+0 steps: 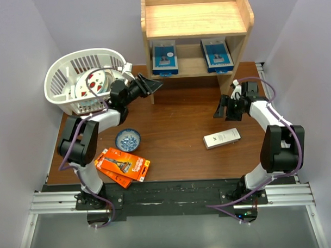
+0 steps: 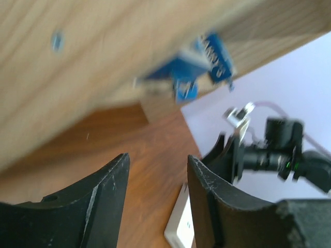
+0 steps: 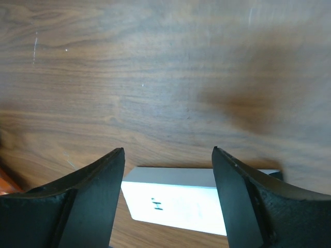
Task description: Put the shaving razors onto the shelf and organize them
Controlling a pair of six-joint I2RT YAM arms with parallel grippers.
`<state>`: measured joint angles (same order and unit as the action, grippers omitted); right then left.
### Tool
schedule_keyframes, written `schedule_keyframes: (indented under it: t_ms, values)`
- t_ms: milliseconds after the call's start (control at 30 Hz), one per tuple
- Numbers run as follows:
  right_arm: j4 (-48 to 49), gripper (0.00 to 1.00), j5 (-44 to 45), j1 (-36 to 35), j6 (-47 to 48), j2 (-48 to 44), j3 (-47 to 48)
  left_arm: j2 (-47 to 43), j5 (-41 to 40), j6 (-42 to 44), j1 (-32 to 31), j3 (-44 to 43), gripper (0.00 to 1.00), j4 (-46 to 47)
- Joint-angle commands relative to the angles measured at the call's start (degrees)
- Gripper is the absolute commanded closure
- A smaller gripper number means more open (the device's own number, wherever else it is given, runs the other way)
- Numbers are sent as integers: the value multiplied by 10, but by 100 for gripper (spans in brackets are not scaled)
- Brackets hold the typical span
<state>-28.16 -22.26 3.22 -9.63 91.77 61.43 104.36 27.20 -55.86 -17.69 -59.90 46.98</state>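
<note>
Two razor packs (image 1: 164, 57) stand inside the shelf (image 1: 197, 19); loose packs (image 1: 122, 164) lie front-left.

A light pine two-tier shelf (image 1: 197, 19) stands at the far edge of the desk (image 1: 176, 123). Two blue razor packs (image 1: 164, 57) sit apart on its lower tier. Two orange razor packs (image 1: 122, 164) lie overlapping at the desk's near left.

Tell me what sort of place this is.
Probably a robot test cell, not a home or shop: plain pale walls box in a wooden table, two arms are bolted to an aluminium rail, and a pine shelf holds blue razor packs.
</note>
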Motion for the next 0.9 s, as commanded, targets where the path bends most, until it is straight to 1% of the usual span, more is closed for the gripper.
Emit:
schedule_keyframes:
  t_ms: [0, 33, 67, 100, 133, 167, 200, 233, 267, 300, 333, 367, 400, 433, 467, 500, 533, 567, 633, 667, 700, 767, 833, 867]
  values:
    - [-67, 25, -23, 9, 168, -12, 57, -107, 7, 45, 6, 90, 45, -77]
    - [-72, 25, -30, 10, 182, -15, 58, -122, 8, 72, 6, 103, 40, -92]
    - [-71, 23, -37, 8, 199, -22, 55, -136, 22, 94, 9, 116, 40, -106]
    - [-64, 22, -64, 6, 200, -26, 50, -169, 29, 119, 10, 134, 40, -140]
    - [-58, 21, -77, -1, 197, -33, 39, -188, 35, 177, 11, 142, 39, -158]
    - [-52, 20, -86, -9, 196, -40, 34, -208, 45, 208, 13, 146, 39, -184]
    - [-47, 18, -89, -22, 201, -45, 29, -247, 47, 242, 14, 145, 38, -249]
    - [-46, 17, -90, -62, 210, -50, 23, -268, 47, 310, 17, 144, 38, -286]
    - [-45, 16, -90, -81, 231, -55, 21, -288, 38, 343, 23, 140, 35, -324]
    - [-45, 16, -94, -102, 242, -62, 19, -324, 30, 402, 27, 128, 34, -405]
    - [-45, 15, -107, -140, 248, -62, 20, -340, 22, 429, 33, 122, 32, -443]
    - [-44, 13, -116, -156, 245, -60, 24, -353, 2, 451, 52, 117, 32, -486]
    - [-37, 13, -128, -170, 238, -48, 28, -374, -9, 477, 67, 102, 32, -565]
    - [-30, 13, -152, -196, 228, -37, 40, -380, -17, 486, 84, 97, 32, -598]
    - [-23, 13, -163, -208, 212, -27, 47, -385, -33, 492, 124, 91, 32, -630]
    - [-8, 14, -171, -237, 206, -6, 56, -387, -43, 493, 144, 81, 34, -691]
    - [-3, 16, -175, -253, 209, 6, 81, -387, -54, 487, 166, 77, 35, -715]
    - [-2, 17, -178, -268, 213, 19, 96, -387, -62, 478, 212, 78, 35, -746]
    - [-5, 19, -190, -305, 210, 65, 145, -388, -58, 439, 252, 82, 38, -762]
    - [-7, 20, -204, -316, 200, 81, 161, -392, -45, 426, 288, 85, 39, -768]
    - [-3, 21, -226, -335, 190, 93, 172, -398, -31, 408, 302, 90, 39, -766]
    - [-4, 24, -285, -356, 176, 134, 195, -410, -15, 408, 317, 100, 42, -755]
    - [-39, 26, -307, -390, 194, 167, 226, -419, -22, 407, 325, 104, 42, -748]
    - [-84, 28, -320, -399, 203, 203, 244, -427, -22, 409, 335, 103, 42, -748]
